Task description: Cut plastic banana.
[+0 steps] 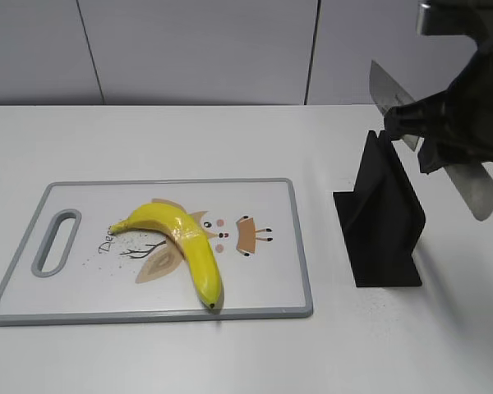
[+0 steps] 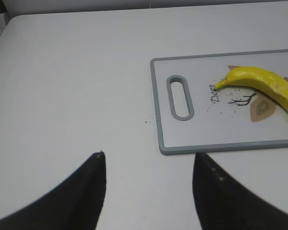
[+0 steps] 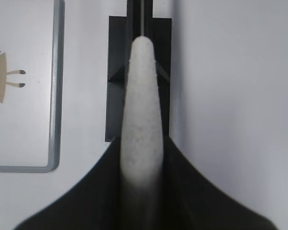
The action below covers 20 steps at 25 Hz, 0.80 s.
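Note:
The plastic banana [image 1: 181, 238] lies curved on the white cutting board [image 1: 300, 246], stem end to the left, dark tip near the front edge. It also shows in the left wrist view [image 2: 264, 81] on the board [image 2: 156, 105]. My right gripper [image 1: 444, 139] is shut on a knife, holding its grey speckled handle [image 3: 141, 110]; the blade [image 1: 386, 90] points up and left above the black knife stand [image 1: 382, 222]. My left gripper [image 2: 149, 155] is open and empty over bare table, just left of the board's near corner. It is out of the exterior view.
The black knife stand [image 3: 116, 72] stands right of the board, directly under the held knife. The board's grey rim [image 3: 55, 96] and handle slot [image 2: 180, 97] show. A grey panelled wall runs behind the white table.

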Available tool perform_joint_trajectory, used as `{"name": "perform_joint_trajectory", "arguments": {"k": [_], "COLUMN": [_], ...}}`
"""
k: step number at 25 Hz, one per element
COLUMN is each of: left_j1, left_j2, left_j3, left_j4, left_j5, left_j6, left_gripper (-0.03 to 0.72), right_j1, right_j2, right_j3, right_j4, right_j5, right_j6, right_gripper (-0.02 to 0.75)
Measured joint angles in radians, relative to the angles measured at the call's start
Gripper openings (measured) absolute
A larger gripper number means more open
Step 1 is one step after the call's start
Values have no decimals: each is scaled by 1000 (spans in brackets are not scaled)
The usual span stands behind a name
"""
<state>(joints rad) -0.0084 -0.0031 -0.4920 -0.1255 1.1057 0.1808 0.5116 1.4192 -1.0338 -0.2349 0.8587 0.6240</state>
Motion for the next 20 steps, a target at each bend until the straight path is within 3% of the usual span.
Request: {"name": "perform_joint_trajectory", "arguments": {"k": [20], "left_j1": [-1], "left_j2": [0], "left_j3": [0], "left_j4": [0], "left_j5": [0], "left_j6": [0], "left_gripper": [553], "right_j1": [0], "right_j2": [136], "right_j3": [9], "right_j4": [50], "right_j5": [20], "right_j6": [-1], "right_gripper": [160]}}
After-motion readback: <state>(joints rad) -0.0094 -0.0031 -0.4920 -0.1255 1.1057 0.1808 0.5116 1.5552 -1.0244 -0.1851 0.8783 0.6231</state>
